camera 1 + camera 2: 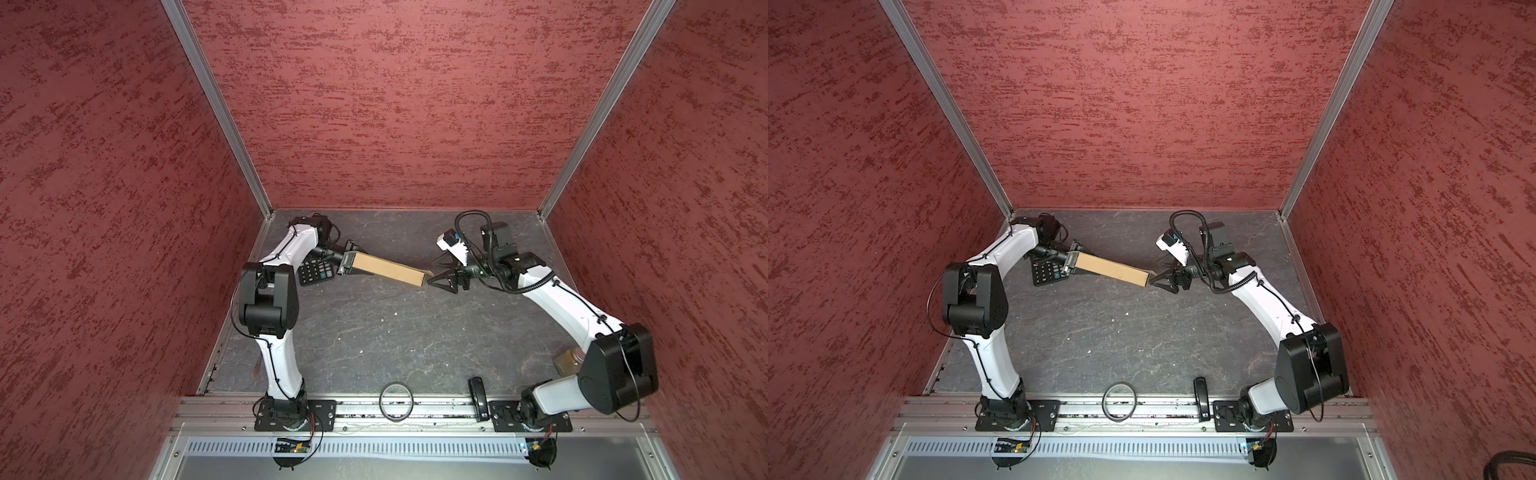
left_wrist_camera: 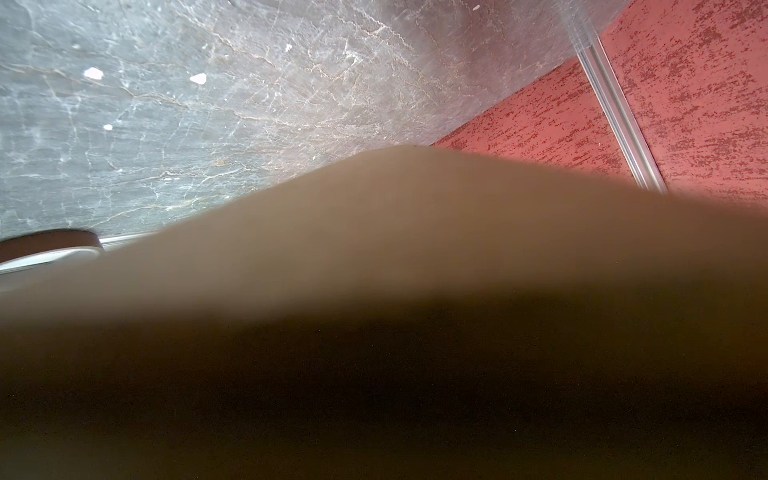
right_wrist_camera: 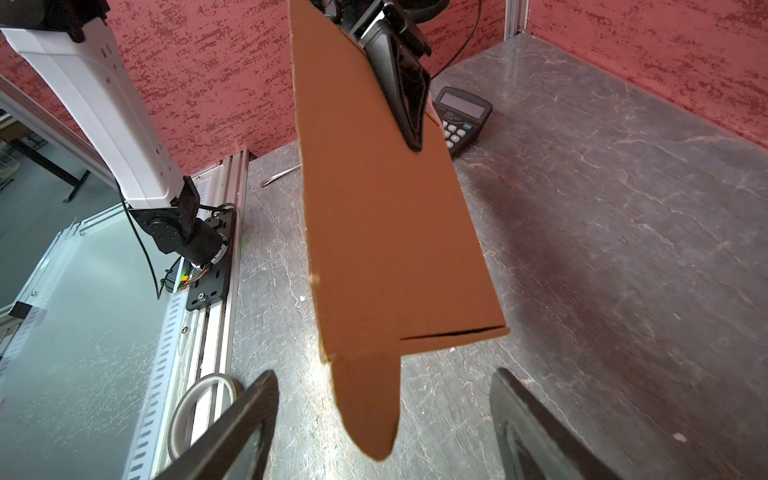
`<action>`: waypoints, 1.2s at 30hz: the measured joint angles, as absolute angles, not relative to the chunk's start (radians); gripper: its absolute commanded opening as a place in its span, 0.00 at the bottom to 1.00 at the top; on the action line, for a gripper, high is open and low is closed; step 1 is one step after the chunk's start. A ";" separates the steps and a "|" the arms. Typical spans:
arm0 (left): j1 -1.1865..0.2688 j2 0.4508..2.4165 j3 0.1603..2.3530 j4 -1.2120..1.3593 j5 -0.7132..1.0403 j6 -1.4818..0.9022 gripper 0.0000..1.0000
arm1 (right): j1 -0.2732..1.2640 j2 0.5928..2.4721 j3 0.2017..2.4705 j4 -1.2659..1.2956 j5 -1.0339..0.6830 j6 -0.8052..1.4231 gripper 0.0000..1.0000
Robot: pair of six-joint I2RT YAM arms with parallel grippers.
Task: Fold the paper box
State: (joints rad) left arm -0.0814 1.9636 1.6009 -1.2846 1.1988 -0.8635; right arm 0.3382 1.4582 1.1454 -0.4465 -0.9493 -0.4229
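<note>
The left arm point(image 1: 293, 246) rises from the near rail, folds at the elbow and reaches in along the back of the table point(image 1: 374, 332), wrist about level. The left gripper point(image 1: 347, 263) is clenched on the left end of the paper box point(image 1: 388, 269) and holds it clear of the table. A calculator point(image 1: 314, 274) lies on the table there, partly hidden behind that gripper in both top views. In the left wrist view blurred cardboard point(image 2: 415, 232) fills most of the picture and no fingers can be made out. The box's long axis runs left to right, its right end slanting a little nearer. A rounded tab point(image 3: 365, 399) points at the right gripper point(image 1: 433, 275), whose jaws stand wide on either side of the tab without touching it. The right arm point(image 1: 561, 299) stretches in low from the near right corner
</note>
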 measured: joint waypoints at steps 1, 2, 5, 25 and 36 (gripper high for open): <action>-0.081 1.964 1.601 -1.285 1.199 -0.864 0.18 | 0.343 1.458 1.145 -0.442 -0.949 -0.422 0.80; -0.081 1.964 1.601 -1.284 1.199 -0.864 0.18 | 0.347 1.458 1.145 -0.441 -0.949 -0.422 0.80; -0.083 1.964 1.601 -1.278 1.200 -0.878 0.18 | 0.364 1.458 1.145 -0.438 -0.942 -0.422 0.80; -0.138 1.951 1.592 -1.354 1.229 -0.878 0.17 | 0.438 1.441 1.040 -0.290 -0.831 -0.481 0.83; -0.152 2.069 1.747 -1.606 1.242 -0.629 0.16 | 0.439 1.364 0.953 -0.275 -0.899 -0.522 0.83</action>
State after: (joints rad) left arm -0.1520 2.0693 1.7473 -1.6062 1.2419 -0.6289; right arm 0.4393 1.3640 0.9527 -0.2749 -0.8993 -0.5217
